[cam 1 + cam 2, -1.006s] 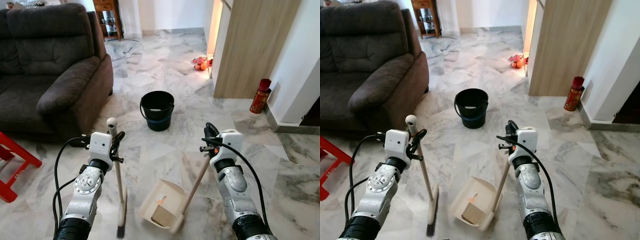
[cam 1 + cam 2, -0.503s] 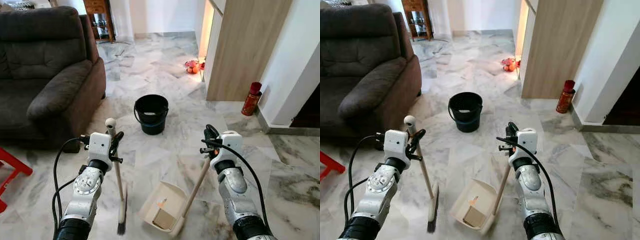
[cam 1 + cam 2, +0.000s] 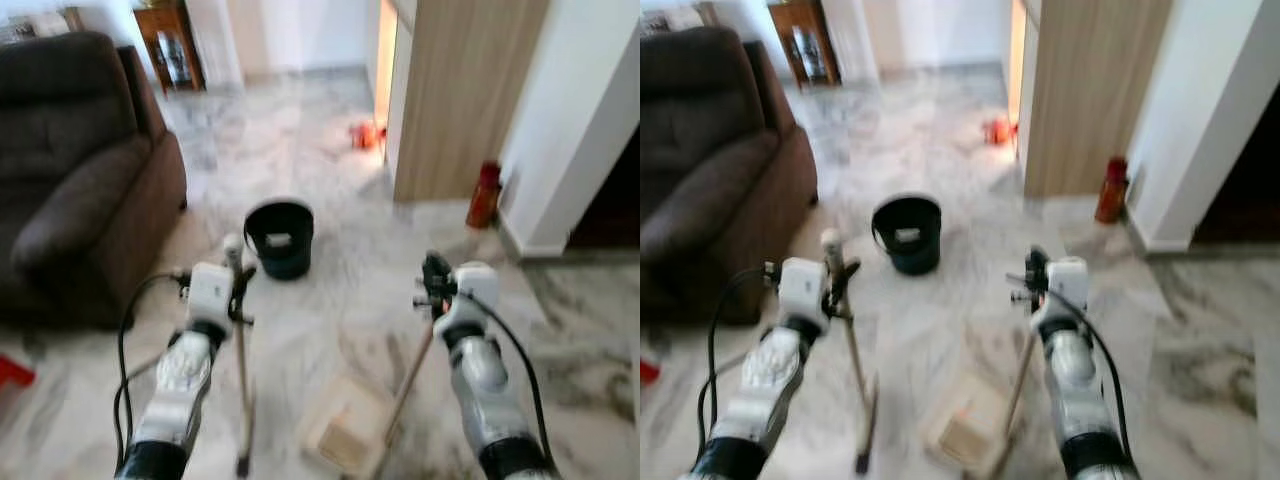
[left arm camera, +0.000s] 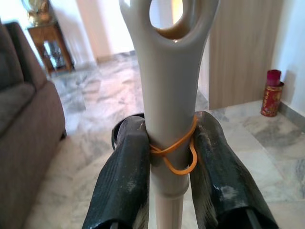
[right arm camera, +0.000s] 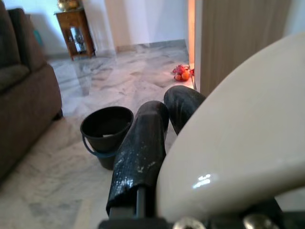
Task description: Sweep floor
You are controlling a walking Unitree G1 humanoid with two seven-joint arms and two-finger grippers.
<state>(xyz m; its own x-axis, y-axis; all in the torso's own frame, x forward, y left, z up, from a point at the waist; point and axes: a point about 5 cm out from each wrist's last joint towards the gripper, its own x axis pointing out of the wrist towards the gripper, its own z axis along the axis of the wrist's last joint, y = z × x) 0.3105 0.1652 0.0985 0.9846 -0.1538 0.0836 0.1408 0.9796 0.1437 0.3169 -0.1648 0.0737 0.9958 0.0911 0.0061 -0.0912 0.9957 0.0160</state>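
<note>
Left gripper (image 4: pixel 169 157) clamped on broom (image 3: pixel 241 380), upright, bristles on floor. Right gripper (image 3: pixel 433 290) holding dustpan (image 3: pixel 345 440) handle. Bucket (image 3: pixel 279 238) straight ahead, nearer left arm. Blurred.

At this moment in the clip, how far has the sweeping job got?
Done: something boxy and brown already lies in the dustpan, though blur hides detail. In hand: the left gripper is shut on the broom handle, and the right gripper holds the dustpan's handle. Left: emptying the dustpan, probably into the black bucket standing ahead on the marble floor.
</note>
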